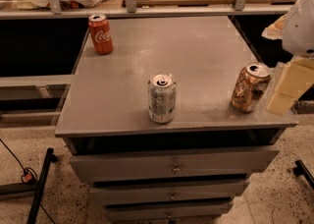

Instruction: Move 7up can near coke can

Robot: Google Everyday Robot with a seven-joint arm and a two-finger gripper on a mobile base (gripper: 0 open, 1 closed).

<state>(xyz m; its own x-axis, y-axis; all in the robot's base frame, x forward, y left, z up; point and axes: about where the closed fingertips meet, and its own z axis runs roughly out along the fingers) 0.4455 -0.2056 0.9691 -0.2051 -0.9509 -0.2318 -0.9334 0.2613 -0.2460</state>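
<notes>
Coke can: upright at the far left corner of the cabinet top, close to the back edge. I take the bare surface beside it as my drop zone.
7up can: upright near the front edge, about mid-width, well apart from the coke can. Nothing touches it.
Brown can: upright near the front right corner, between the 7up can and the gripper. It is not part of the job.
Gripper: at the right edge of the top, just beside the brown can and well apart from the 7up can. I cannot tell whether it is apart or together.
Step in hand: I judge this to be the reach for the 7up can, with the grasp not yet made.
Approach: I pass above the brown can, not through it.
Grasp: I take the 7up can square at mid-height and keep it upright.
Placement: I set it near the coke can without nudging it.
Risk: a sideways push could tip the 7up can off the front edge.
</notes>
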